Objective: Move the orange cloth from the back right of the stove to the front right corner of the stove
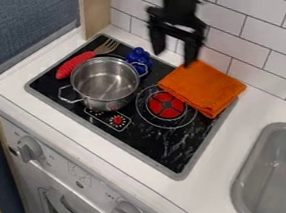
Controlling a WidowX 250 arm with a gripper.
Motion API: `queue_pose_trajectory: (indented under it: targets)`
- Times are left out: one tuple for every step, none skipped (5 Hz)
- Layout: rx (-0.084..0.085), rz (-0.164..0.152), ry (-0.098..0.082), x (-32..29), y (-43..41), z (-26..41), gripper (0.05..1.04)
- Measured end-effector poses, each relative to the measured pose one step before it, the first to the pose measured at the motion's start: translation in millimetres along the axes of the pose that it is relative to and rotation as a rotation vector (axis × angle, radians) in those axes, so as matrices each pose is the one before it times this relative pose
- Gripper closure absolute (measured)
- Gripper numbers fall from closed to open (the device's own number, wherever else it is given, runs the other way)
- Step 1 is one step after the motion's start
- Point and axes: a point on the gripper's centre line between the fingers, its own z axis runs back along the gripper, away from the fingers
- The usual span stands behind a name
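Observation:
The gripper (173,58) hangs at the top, in front of the tiled wall, with its two fingers apart and nothing between them. Its right fingertip is nearest the upper left corner of a folded orange cloth (202,87); whether they touch I cannot tell. The cloth lies over the back right part of the black stove top (177,146). A metal pot (105,83) with two handles stands on the stove's left side. Behind the pot sits a small blue toy (138,58). To the pot's upper left lies a fork with a red handle (76,65).
A grey sink (251,168) is set into the white counter at the right. The tiled wall (256,44) bounds the back, and a wooden post (95,3) stands at the back left. A red burner (166,106) lies just below the cloth. Knobs line the front panel.

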Motion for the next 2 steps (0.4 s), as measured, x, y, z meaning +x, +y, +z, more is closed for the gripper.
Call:
queue_pose_trajectory:
  targets:
    - [-0.0039, -0.0388, 0.0323, 20.74, -14.78, -36.83, 0.083]
    - [0.0383, -0.038, 0.0146, 3.23, -3.18, -8.83, 0.083]
